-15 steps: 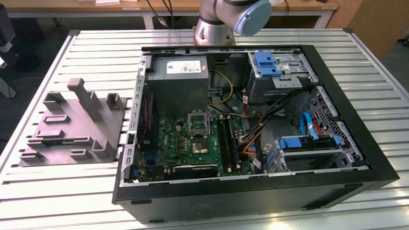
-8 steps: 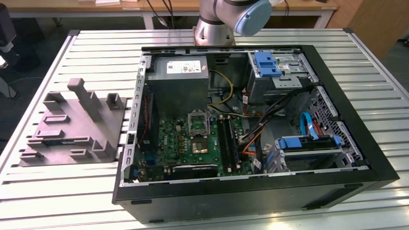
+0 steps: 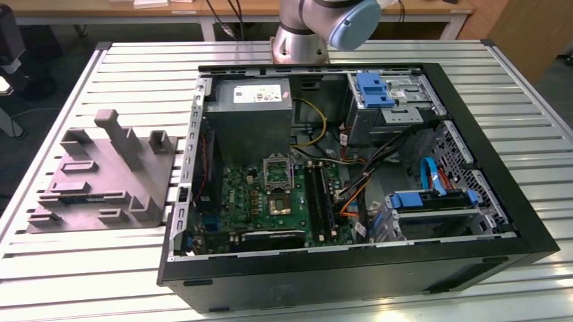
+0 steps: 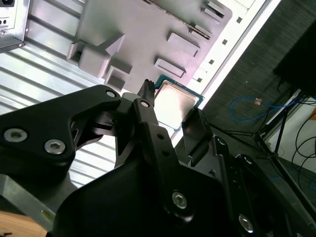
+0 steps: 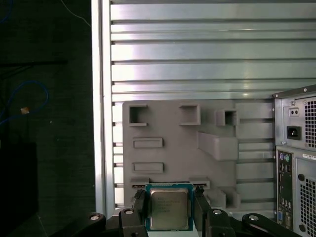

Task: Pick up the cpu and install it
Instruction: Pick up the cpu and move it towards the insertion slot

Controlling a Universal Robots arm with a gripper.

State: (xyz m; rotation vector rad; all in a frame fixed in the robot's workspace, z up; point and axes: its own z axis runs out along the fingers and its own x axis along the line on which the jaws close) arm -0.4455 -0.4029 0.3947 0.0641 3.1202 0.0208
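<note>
The cpu (image 5: 169, 207) (image 4: 176, 102), a small square chip with a silvery top and a green rim, sits between my gripper's two black fingers (image 5: 139, 208). My gripper (image 5: 169, 211) (image 4: 173, 111) is shut on it, with a finger against each of two opposite edges. It hangs well above the grey tray (image 5: 173, 133) (image 4: 143, 29), which lies on the slatted table at the exterior view's left (image 3: 98, 181). Inside the open computer case (image 3: 358, 168), the green motherboard's socket (image 3: 279, 201) lies with its metal frame raised.
The case's rear panel (image 5: 296, 163) stands beside the tray. The table's edge (image 5: 101, 98) runs close to the tray, with dark floor and a blue cable (image 4: 247, 103) beyond. The grey power-supply box (image 3: 255, 111), drive bays and loose cables crowd the case around the motherboard.
</note>
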